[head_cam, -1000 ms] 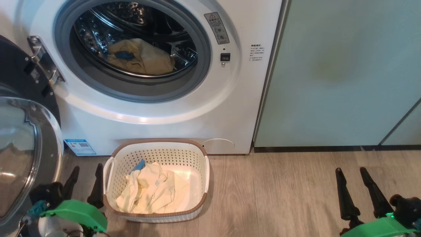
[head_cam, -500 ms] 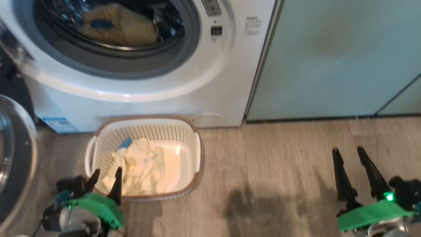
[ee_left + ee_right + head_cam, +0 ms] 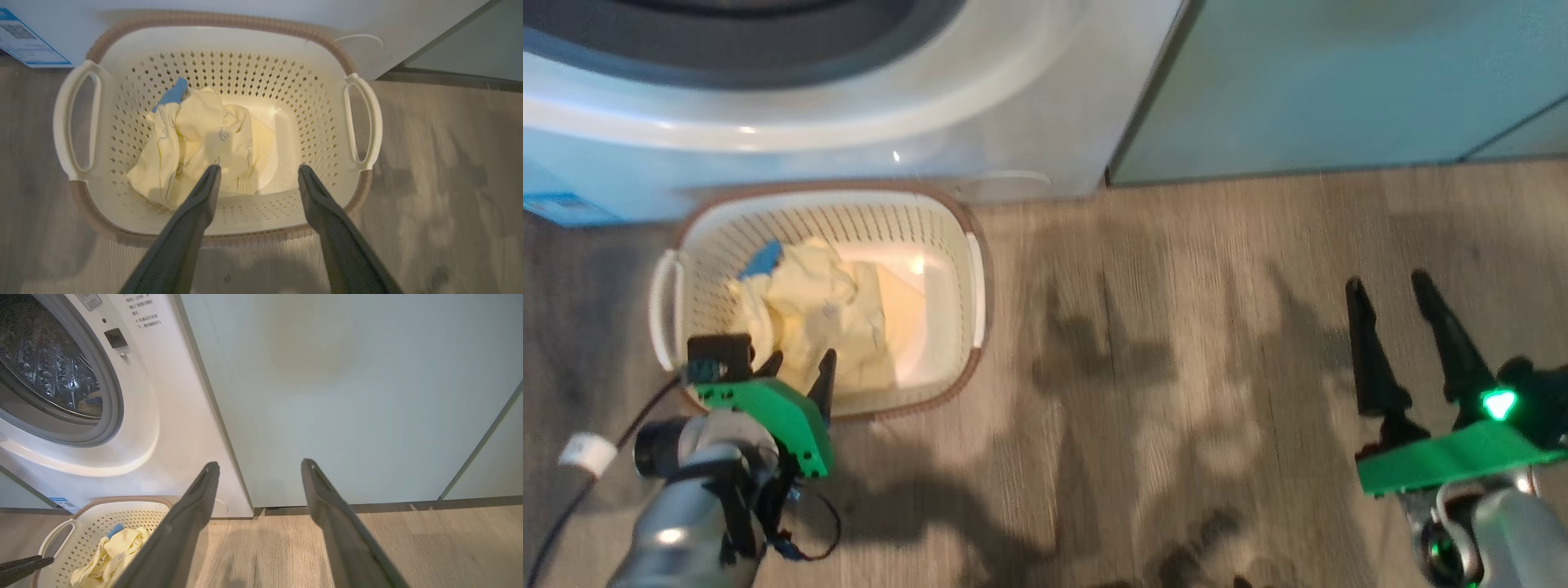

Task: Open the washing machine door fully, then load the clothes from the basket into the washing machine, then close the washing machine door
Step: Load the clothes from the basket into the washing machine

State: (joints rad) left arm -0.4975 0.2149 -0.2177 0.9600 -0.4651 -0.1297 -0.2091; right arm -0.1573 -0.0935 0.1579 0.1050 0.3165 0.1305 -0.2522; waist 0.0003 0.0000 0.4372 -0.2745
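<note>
The cream basket (image 3: 970,245) with a brown rim stands on the floor against the white washing machine (image 3: 866,139). Pale yellow clothes (image 3: 809,310) with a blue patch lie in its left half. My left gripper (image 3: 800,359) hangs open over the basket's near rim, fingers apart above the clothes (image 3: 200,139), touching nothing. In the left wrist view the left gripper (image 3: 258,169) points into the basket (image 3: 220,18). My right gripper (image 3: 1387,282) is open and empty over bare floor at the right. The right wrist view shows the drum (image 3: 45,367) uncovered. The washing machine door is out of view.
A pale green cabinet (image 3: 1339,73) stands right of the machine, and the right gripper (image 3: 259,463) faces its front. A yellow garment (image 3: 92,404) lies in the drum. Wooden floor (image 3: 1176,367) stretches between basket and right arm. A blue label (image 3: 24,45) sits low on the machine.
The head camera has tilted down, so the whole picture has shifted. My left gripper has moved forward from beside the basket to over its near rim, still open. The right gripper has moved a little too.
</note>
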